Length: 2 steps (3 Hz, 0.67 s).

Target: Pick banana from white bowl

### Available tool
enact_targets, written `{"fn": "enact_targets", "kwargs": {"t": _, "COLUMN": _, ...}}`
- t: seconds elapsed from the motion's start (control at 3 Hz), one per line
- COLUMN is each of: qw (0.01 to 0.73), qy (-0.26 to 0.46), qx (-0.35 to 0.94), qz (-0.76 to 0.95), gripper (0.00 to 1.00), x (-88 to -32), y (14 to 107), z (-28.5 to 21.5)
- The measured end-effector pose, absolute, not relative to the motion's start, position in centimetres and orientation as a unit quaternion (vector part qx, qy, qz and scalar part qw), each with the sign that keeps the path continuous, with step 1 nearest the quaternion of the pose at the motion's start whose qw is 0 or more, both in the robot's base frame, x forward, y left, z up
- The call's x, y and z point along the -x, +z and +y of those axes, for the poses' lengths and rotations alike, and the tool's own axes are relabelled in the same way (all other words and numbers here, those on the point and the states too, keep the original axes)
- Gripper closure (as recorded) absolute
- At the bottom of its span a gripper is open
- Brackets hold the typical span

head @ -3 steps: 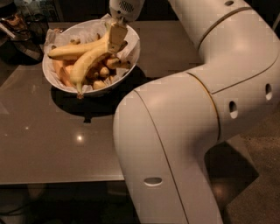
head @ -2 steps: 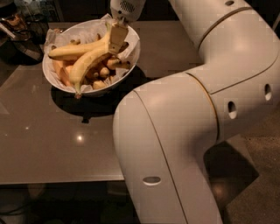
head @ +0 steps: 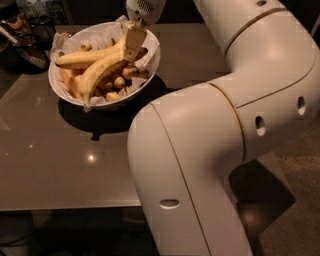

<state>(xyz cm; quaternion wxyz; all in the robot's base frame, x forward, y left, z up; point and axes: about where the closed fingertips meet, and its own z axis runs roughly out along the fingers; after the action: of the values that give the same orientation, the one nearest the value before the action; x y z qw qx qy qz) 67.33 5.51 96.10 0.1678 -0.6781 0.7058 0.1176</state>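
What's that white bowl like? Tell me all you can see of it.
The white bowl is round and deep, with a slanted rim and a crinkled white paper lining. It stands upright on the glossy dark table, toward its far left. Long bananas lie across small stubby ones inside. The gripper reaches down into its right side, at the long bananas.

The arm [head: 200,165] is built from big rounded shells, smooth and off-white, with a thin tan seam line, a few dark oval holes and one pale oval slot. The cream-coloured gripper [head: 134,42] is over the white bowl [head: 127,96], below a wrist [head: 145,7] that has a dotted grille.
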Motion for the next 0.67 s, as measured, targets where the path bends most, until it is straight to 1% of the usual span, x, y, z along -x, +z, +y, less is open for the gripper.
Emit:
{"fn": "enact_targets", "kwargs": {"t": 0.33, "qw": 0.165, "qy": 0.119, "qx": 0.679, "qz": 0.705, "gripper": 0.44, "x": -67.38, "y": 96.12, "z": 5.59}}
{"fn": "enact_targets", "kwargs": {"t": 0.67, "qw": 0.162, "qy": 0.119, "qx": 0.681, "qz": 0.704, "gripper": 0.41, "x": -67.50, "y": 96.07, "z": 5.63}}
